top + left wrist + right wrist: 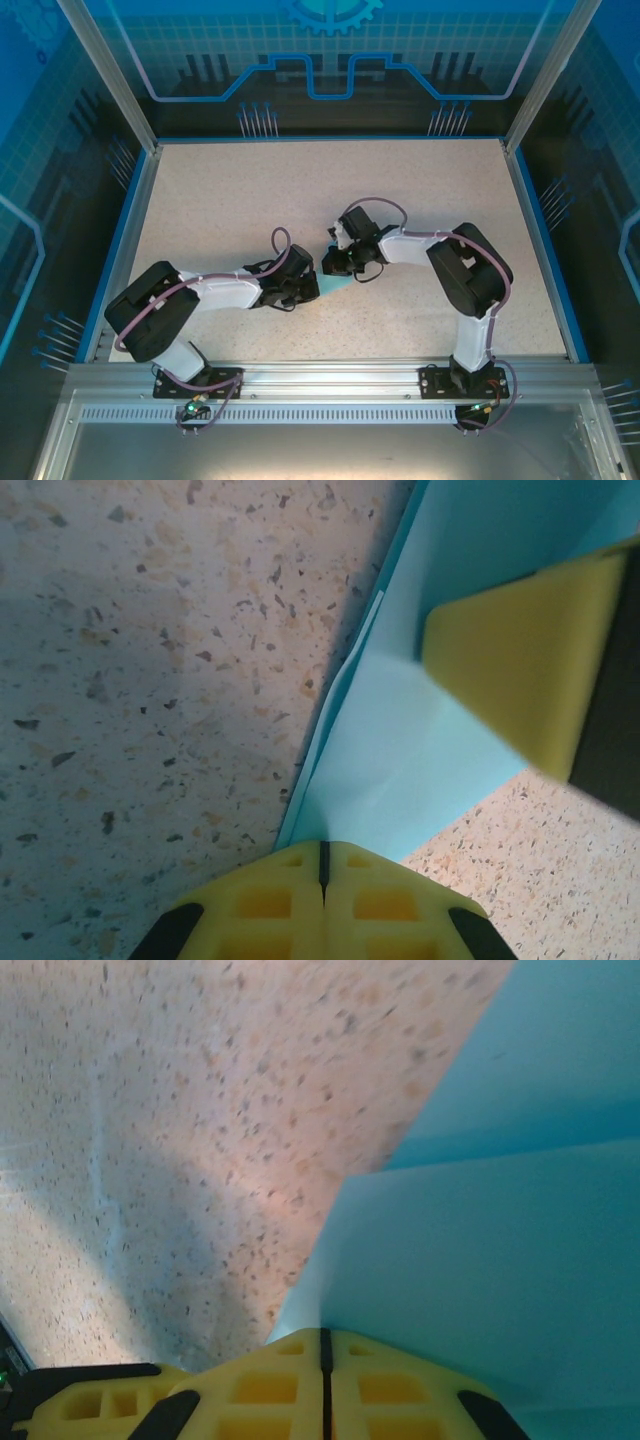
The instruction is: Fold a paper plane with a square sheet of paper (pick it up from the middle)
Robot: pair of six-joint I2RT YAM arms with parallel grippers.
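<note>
The light blue sheet of paper [335, 286] lies folded in layers near the middle of the table, between the two grippers, which cover most of it. My left gripper [308, 288] is shut on its left end. In the left wrist view the paper [420, 750] runs straight into the closed yellow jaws of the left gripper [322, 858], with a yellow finger [520, 660] of the right gripper resting on it. My right gripper [342, 268] is shut on the other end. Its wrist view has the paper [500, 1260] entering the closed right gripper [325, 1338]. I cannot tell whether the fold has a paper plane's dart shape.
The speckled beige table [420, 190] has a raised blue rim [545, 240] on its sides. An aluminium rail [330, 375] with both arm bases runs along the near edge. Transparent walls [330, 60] enclose the back and sides.
</note>
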